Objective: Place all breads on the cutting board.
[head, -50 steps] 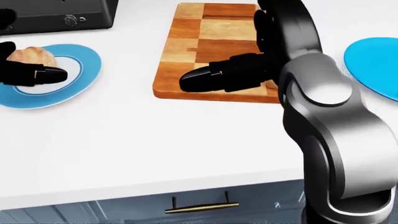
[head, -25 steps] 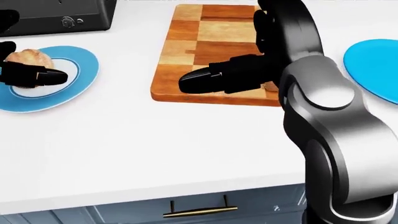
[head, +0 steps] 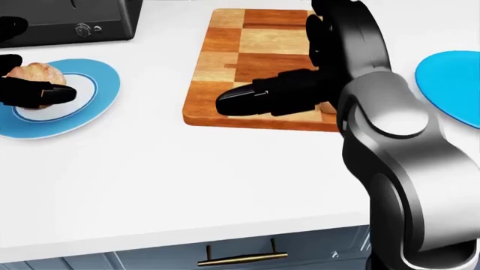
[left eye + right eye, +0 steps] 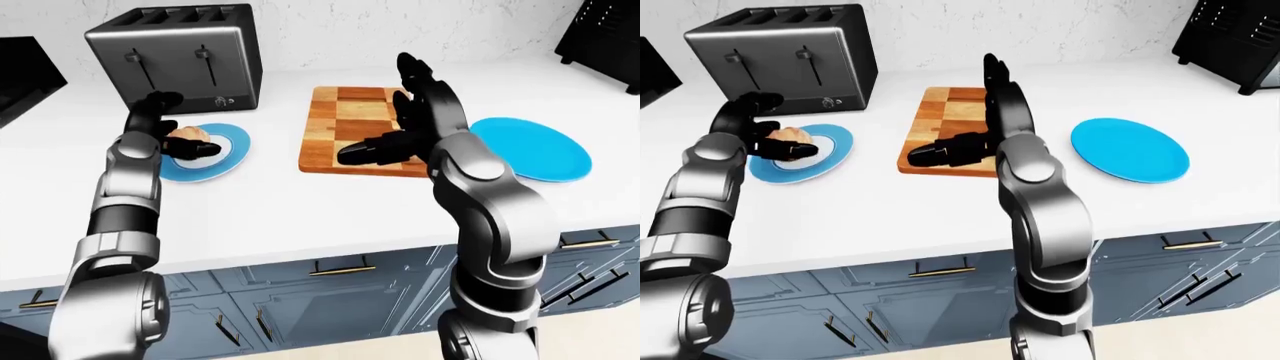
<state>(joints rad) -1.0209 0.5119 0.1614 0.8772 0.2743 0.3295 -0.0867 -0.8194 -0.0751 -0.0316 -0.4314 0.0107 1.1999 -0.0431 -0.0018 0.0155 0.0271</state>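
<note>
A white kitchen counter [image 4: 300, 202] is seen from the robot's head, with blue-grey drawers and brass handles below it.

Near the top left of the left-eye view stands a steel toaster [image 4: 180, 56]. Just below it lies a blue plate with a white centre [image 4: 225, 146], and on this plate a round, pale brown bread roll [image 4: 186, 135] is seen. The left hand [image 4: 160, 127] is placed at the roll: its dark fingers [image 3: 34, 93] are spread open around the roll, not closed on it. The roll is still on the plate.

In the middle of the view lies a checkered wooden cutting board [image 4: 345, 120]. The right hand [image 4: 395, 142] is held over the lower right part of the board, with its fingers [image 3: 247, 98] stretched out flat toward the view's left and spread open. In the head view a small pale piece of a second bread [image 3: 327, 106] is glimpsed at the board's lower right edge, mostly hidden under the right hand; whether it is touched by the hand cannot be told.

To the right of the board, apart from it, lies a plain blue plate [image 4: 535, 150]. A dark appliance [image 4: 600, 34] is seen at the top right corner.
</note>
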